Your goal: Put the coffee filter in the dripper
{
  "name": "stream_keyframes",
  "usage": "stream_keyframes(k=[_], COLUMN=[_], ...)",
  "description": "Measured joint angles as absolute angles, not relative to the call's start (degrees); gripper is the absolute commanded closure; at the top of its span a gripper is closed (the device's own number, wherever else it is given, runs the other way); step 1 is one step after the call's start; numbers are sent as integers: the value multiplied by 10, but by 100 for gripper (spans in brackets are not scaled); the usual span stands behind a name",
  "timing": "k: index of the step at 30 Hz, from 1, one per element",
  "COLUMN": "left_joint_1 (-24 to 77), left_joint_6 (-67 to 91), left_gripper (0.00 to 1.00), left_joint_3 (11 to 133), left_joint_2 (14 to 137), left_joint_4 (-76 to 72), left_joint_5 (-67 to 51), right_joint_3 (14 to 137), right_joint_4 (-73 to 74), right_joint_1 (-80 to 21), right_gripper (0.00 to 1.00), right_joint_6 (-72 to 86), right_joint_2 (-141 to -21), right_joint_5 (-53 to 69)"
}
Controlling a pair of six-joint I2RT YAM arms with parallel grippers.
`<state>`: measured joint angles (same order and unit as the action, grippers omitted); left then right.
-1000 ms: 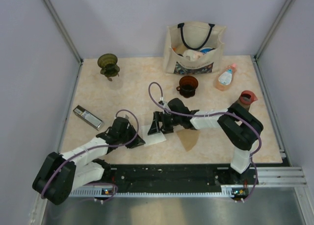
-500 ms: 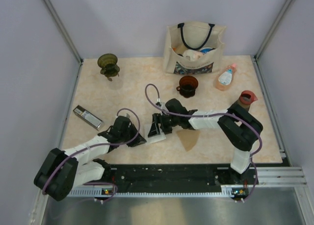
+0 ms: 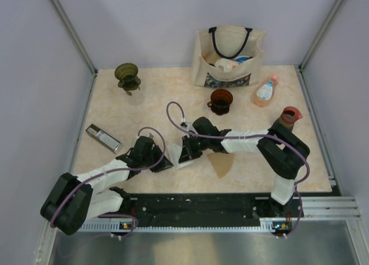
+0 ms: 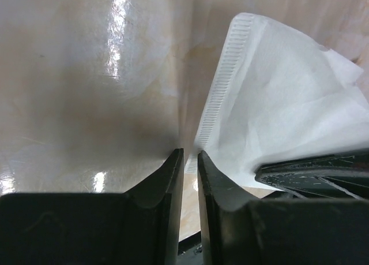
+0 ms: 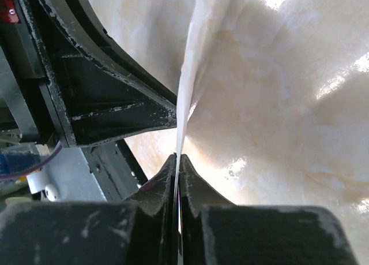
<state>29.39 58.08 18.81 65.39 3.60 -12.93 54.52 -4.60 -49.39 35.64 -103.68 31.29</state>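
On the pale marble-patterned table (image 3: 144,112), a silver rectangular device (image 3: 104,138) lies near the left edge, with the olive-green dripper (image 3: 127,76) standing well apart in the far left corner.

Toward the near middle, the left gripper (image 3: 164,163) lies low over the table, its fingers drawn to a thin slit. The left wrist view shows a corner of the white coffee filter (image 4: 282,115) reaching the mouth of that slit (image 4: 190,155), though whether the paper is pinched there cannot be told.

The white coffee filter (image 3: 180,163) sits between the two arms, far from the dripper. Just to its right, the right gripper (image 3: 184,155) is clamped on it; the right wrist view shows the sheet (image 5: 187,74) edge-on, nipped between the closed fingers (image 5: 177,156) and rising upright off the table.

A brown paper filter (image 3: 222,163) lies flat beside the right arm. Behind it stands a dark brown cup (image 3: 221,100), then a cream tote bag (image 3: 229,57) against the back wall, a small orange-capped bottle (image 3: 265,92) and, farthest right, a red-lidded jar (image 3: 290,116).
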Motion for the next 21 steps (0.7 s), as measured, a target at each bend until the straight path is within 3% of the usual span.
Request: stream_keyframes(k=[3,7,10,15,21], left_joint_1=[294,294,294,294,294], left_joint_6=[581,575,571,569,575], left_gripper=[60,22,6,1,1], left_joint_3=[188,188,189,219,273], left_joint_2=[642,581,490,345,271], left_joint_4=[45,87,128,179,167], left_joint_5=[-127,-126,-131,-147,-183], right_joint_3=[545,540,511,407,382], right_joint_4=[-32,-20,-31,-118,-177], right_joint_1=[-494,-494,-498,-556,-597], right_gripper=[100,100,100,100,100], right_joint_6=[320,234,146,-13,-124], right_joint_2=[-1021,-964,-884,-730,-681], right_joint_5=[311,295,259,131,-1])
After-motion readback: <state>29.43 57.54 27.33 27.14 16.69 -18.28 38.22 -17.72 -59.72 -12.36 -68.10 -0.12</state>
